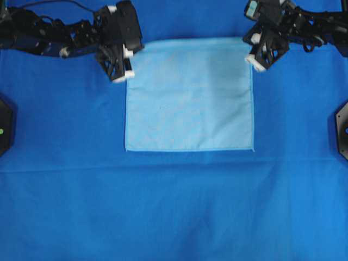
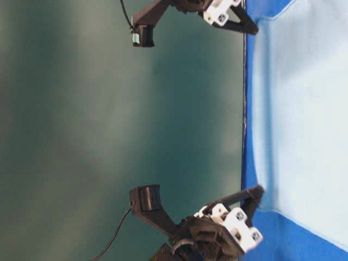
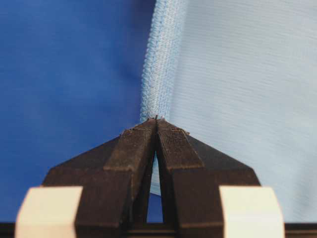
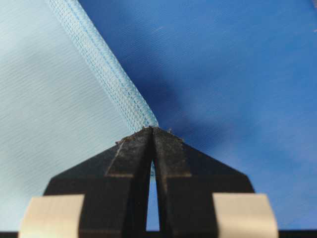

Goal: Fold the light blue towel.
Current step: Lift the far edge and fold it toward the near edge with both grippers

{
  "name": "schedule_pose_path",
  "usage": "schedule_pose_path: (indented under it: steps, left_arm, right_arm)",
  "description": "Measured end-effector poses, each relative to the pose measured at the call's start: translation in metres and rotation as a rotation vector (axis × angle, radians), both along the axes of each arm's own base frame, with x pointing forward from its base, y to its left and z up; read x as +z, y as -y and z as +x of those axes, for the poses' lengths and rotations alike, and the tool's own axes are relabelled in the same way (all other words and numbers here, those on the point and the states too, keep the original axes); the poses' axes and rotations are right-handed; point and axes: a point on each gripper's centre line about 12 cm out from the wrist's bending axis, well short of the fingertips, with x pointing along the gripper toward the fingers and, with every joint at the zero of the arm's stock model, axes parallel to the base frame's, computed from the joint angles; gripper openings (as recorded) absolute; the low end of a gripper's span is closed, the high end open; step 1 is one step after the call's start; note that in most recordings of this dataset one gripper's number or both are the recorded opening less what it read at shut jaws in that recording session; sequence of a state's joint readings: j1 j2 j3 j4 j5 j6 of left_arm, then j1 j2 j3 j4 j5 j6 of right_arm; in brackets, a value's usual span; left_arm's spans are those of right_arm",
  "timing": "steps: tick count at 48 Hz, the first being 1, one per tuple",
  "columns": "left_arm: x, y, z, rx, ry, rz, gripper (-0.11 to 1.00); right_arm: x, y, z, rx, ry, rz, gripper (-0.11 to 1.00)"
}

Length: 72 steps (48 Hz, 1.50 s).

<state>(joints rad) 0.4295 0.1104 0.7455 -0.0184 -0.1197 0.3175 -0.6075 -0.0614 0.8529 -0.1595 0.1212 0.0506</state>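
Both claws are clamped tight on the light blue towel [image 1: 189, 95]. Left gripper [image 3: 155, 121] pinches 1 hemmed edge, right gripper [image 4: 152, 130] the other. Towel lies on the royal-blue cloth [image 1: 174, 212].

No text, label, brand, number or sign is showing legibly in any of the views.
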Motion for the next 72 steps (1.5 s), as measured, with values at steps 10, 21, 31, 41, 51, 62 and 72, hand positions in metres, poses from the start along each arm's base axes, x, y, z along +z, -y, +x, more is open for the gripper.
schedule_pose_path:
  steps: [10, 21, 31, 41, 51, 62, 72]
  left_arm:
    - [0.003, 0.053, 0.002, -0.112, -0.065, -0.054, 0.00]
    - [0.001, 0.112, 0.000, -0.189, -0.092, -0.140, 0.00]
    - [-0.001, 0.154, 0.000, -0.286, -0.106, -0.159, 0.00]
    - [0.000, 0.174, 0.000, -0.322, -0.102, -0.177, 0.00]
    - [0.001, 0.178, 0.002, -0.319, -0.071, -0.187, 0.00]
    - [0.005, 0.178, 0.005, -0.324, -0.034, -0.183, 0.01]
    - [0.004, 0.178, 0.005, -0.323, -0.034, -0.182, 0.30]
  right_arm:
    - [0.003, -0.048, 0.000, 0.051, 0.000, 0.069, 0.01]
    - [0.002, -0.109, 0.002, 0.127, 0.021, 0.156, 0.01]
    - [0.002, -0.151, 0.007, 0.198, 0.031, 0.212, 0.01]
    - [0.002, -0.170, 0.009, 0.223, 0.032, 0.243, 0.01]
    - [0.001, -0.179, 0.007, 0.246, 0.014, 0.250, 0.01]
    - [0.001, -0.180, 0.008, 0.237, 0.020, 0.260, 0.01]
    - [0.001, -0.187, 0.008, 0.240, 0.022, 0.279, 0.23]
